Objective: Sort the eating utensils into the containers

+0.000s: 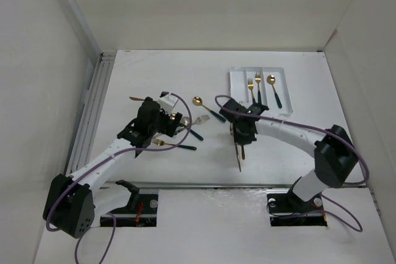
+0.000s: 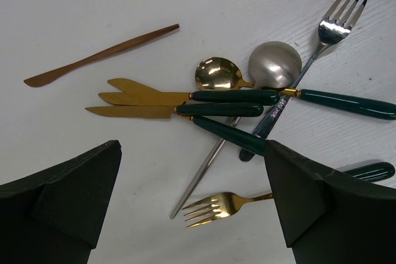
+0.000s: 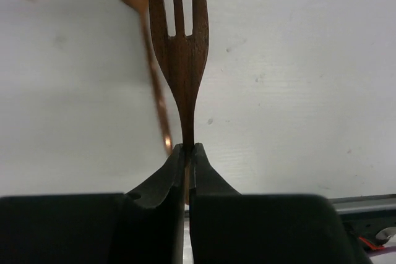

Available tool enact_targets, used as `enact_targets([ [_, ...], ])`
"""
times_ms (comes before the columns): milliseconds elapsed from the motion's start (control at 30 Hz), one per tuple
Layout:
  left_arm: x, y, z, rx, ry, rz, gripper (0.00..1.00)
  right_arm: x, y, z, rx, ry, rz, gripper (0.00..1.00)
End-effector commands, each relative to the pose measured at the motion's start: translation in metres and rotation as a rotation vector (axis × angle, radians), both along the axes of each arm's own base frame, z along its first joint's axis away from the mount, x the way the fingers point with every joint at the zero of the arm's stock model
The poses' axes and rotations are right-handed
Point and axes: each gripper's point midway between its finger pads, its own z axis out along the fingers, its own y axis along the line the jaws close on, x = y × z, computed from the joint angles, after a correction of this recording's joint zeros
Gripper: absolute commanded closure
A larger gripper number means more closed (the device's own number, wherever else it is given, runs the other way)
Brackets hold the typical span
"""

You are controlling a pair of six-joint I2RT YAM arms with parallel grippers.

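Observation:
My right gripper (image 1: pixel 241 134) (image 3: pixel 187 148) is shut on the handle of a copper fork (image 3: pixel 183 60), held above the table with its tines toward the back edge. A second copper fork (image 3: pixel 150 47) lies on the table beside it. My left gripper (image 1: pixel 166 125) (image 2: pixel 192 199) is open and empty over a pile of utensils: a gold fork (image 2: pixel 216 207) between its fingers, three gold knives with green handles (image 2: pixel 167 104), a gold spoon (image 2: pixel 216 73), a silver spoon (image 2: pixel 275 65), a silver fork (image 2: pixel 341 17) and a wooden knife (image 2: pixel 102 55). The white tray (image 1: pixel 237 82) holds two forks (image 1: pixel 253 86) and a spoon (image 1: pixel 273 86).
A gold spoon with a green handle (image 1: pixel 199 101) lies between the pile and the tray. White walls close in the table on the left, the back and the right. A metal rail (image 1: pixel 93 109) runs along the left edge.

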Motion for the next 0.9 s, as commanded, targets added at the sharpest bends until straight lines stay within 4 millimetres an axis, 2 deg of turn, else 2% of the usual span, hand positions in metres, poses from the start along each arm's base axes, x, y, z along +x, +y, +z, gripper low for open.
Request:
enact_targets([
  [0, 0.003, -0.002, 0.013, -0.021, -0.051, 0.001, 0.00, 0.051, 0.011, 0.088, 0.091, -0.260, 0.007, 1.00],
  [67, 0.003, -0.003, 0.010, -0.017, -0.043, 0.001, 0.00, 0.074, 0.002, 0.104, 0.071, -0.299, 0.016, 1.00],
  [100, 0.003, -0.003, 0.010, -0.017, -0.043, 0.001, 0.00, 0.094, -0.012, 0.109, 0.054, -0.320, -0.021, 1.00],
  [133, 0.003, -0.003, 0.010, -0.017, -0.043, 0.001, 0.00, 0.112, -0.015, 0.124, 0.053, -0.356, -0.028, 1.00],
  [200, 0.002, -0.005, 0.010, -0.017, -0.043, -0.008, 0.00, 0.142, -0.028, 0.118, -0.020, -0.356, -0.017, 1.00],
  [233, 0.002, -0.005, 0.010, -0.017, -0.043, -0.008, 0.00, 0.165, -0.038, 0.132, -0.022, -0.398, -0.051, 1.00],
  [267, 0.001, -0.005, 0.009, -0.013, -0.034, -0.008, 0.00, 0.176, -0.043, 0.133, -0.044, -0.401, -0.057, 1.00],
  [300, 0.001, -0.005, 0.009, -0.013, -0.034, -0.008, 0.00, 0.188, -0.048, 0.120, -0.079, -0.369, -0.041, 1.00],
  [333, 0.001, -0.003, 0.009, -0.009, -0.037, -0.001, 0.00, 0.199, -0.059, 0.119, -0.101, -0.369, -0.061, 1.00],
  [367, 0.001, -0.003, 0.009, -0.009, -0.037, -0.001, 0.00, 0.214, -0.061, 0.125, -0.097, -0.396, -0.066, 1.00],
  [400, 0.001, -0.003, 0.009, -0.009, -0.037, -0.001, 0.00, 0.222, -0.065, 0.123, -0.105, -0.398, -0.067, 1.00],
  [433, 0.002, -0.002, 0.009, -0.004, -0.039, 0.007, 0.00, 0.233, -0.069, 0.110, -0.125, -0.382, -0.058, 1.00],
  [467, 0.002, -0.002, 0.012, -0.009, -0.047, 0.007, 0.00, 0.242, -0.080, 0.110, -0.133, -0.382, -0.081, 1.00],
  [500, 0.002, 0.000, 0.012, -0.003, -0.050, 0.017, 0.00, 0.249, -0.085, 0.105, -0.136, -0.381, -0.094, 1.00],
  [533, 0.002, 0.000, 0.012, -0.003, -0.050, 0.018, 0.00, 0.254, -0.090, 0.091, -0.155, -0.351, -0.093, 1.00],
  [600, 0.003, 0.003, 0.012, 0.003, -0.053, 0.028, 0.00, 0.260, -0.095, 0.082, -0.150, -0.326, -0.086, 1.00],
  [667, 0.001, 0.003, 0.005, 0.012, -0.037, 0.028, 0.00, 0.268, -0.089, 0.074, -0.130, -0.330, -0.060, 1.00],
  [700, 0.003, 0.007, 0.005, 0.012, -0.037, 0.038, 0.00, 0.266, -0.087, 0.063, -0.124, -0.299, -0.039, 1.00],
  [733, 0.003, 0.007, 0.005, 0.012, -0.037, 0.038, 0.00, 0.266, -0.087, 0.055, -0.129, -0.283, -0.037, 0.78],
  [767, 0.003, 0.007, 0.005, 0.012, -0.037, 0.038, 0.00, 0.266, -0.087, 0.055, -0.129, -0.283, -0.037, 0.77],
  [800, 0.004, 0.004, 0.006, 0.008, -0.035, 0.031, 0.00, 0.263, -0.087, 0.048, -0.133, -0.263, -0.043, 0.56],
  [867, 0.004, 0.004, 0.006, 0.008, -0.035, 0.031, 0.00, 0.263, -0.087, 0.048, -0.129, -0.265, -0.051, 0.50],
])
